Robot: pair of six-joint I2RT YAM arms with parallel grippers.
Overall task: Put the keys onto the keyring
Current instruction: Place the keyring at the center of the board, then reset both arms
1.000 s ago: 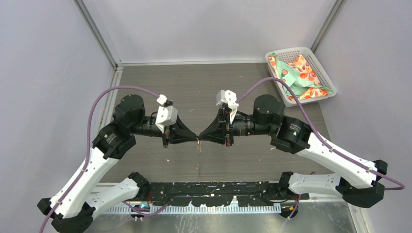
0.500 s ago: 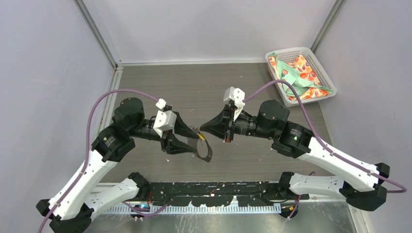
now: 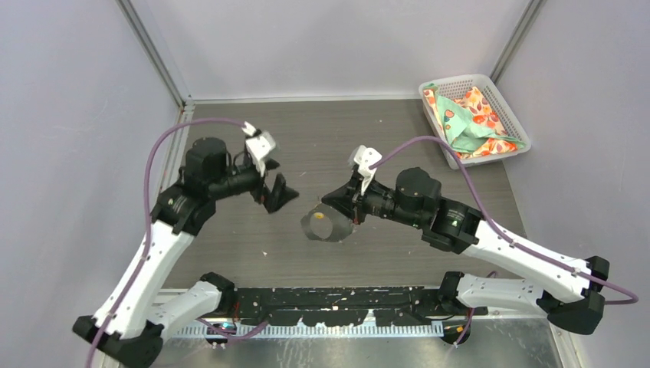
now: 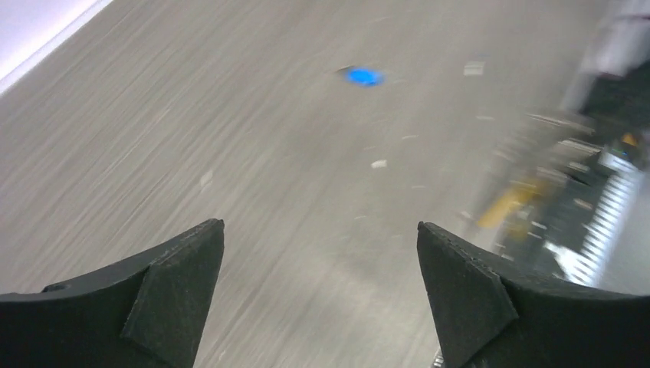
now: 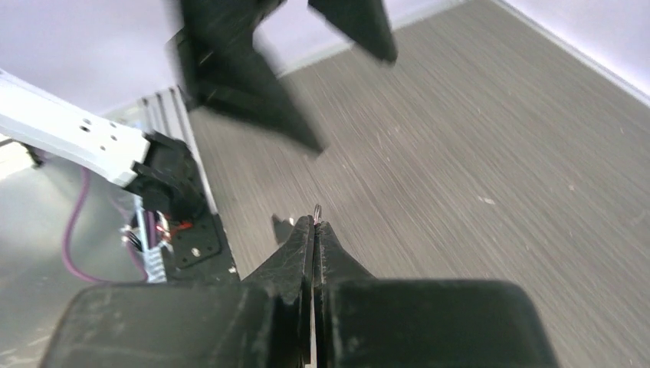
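Observation:
My right gripper (image 3: 326,204) is shut on the keyring (image 3: 336,234), a thin loop that hangs below its tips well above the table. A small yellow spot, the yellow-headed key (image 3: 318,218), sits on the loop near the top. In the right wrist view the fingers (image 5: 315,224) are pressed together and a bit of metal (image 5: 316,208) pokes out past them. My left gripper (image 3: 277,195) stands open and empty, to the left of the ring. Its wrist view shows wide-apart fingers (image 4: 318,226) and the blue-headed key (image 4: 364,76) lying on the table ahead.
A white basket (image 3: 490,92) holding patterned cloths stands at the back right corner. The black base rail (image 3: 337,303) runs along the near edge. Grey walls close in both sides and the back.
My left gripper has opened, let go and pulled back to the left. The right gripper has swung down and toward the back, and the keyring now hangs from it alone.

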